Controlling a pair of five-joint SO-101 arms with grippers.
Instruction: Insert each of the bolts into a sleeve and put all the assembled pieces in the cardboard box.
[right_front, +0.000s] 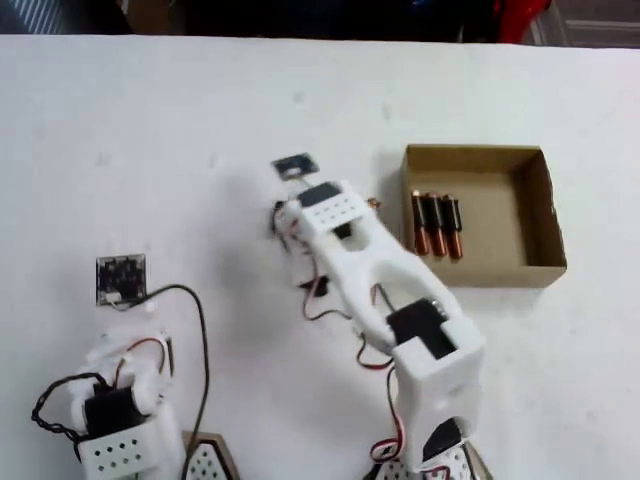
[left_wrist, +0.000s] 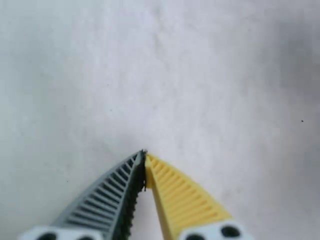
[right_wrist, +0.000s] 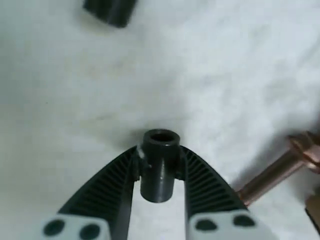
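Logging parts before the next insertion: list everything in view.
Brown cardboard box: one, brown, right on the white table.
Assembled bolt-and-sleeve pieces: three, copper and black, inside the box.
Black cylindrical sleeves: two, black; held sleeve in the right hand, loose sleeve on the table.
Copper metal bolt: one, copper, on the table near the right hand.
Left hand: one, grey and yellow, shut above the table.
Right hand: one, dark, shut on the held sleeve.

Matt black plastic sleeve (right_wrist: 159, 165) between the right gripper's (right_wrist: 158, 151) ribbed plastic fingers (right_wrist: 105, 192); beside them, a shiny coppery metal bolt (right_wrist: 280, 172)
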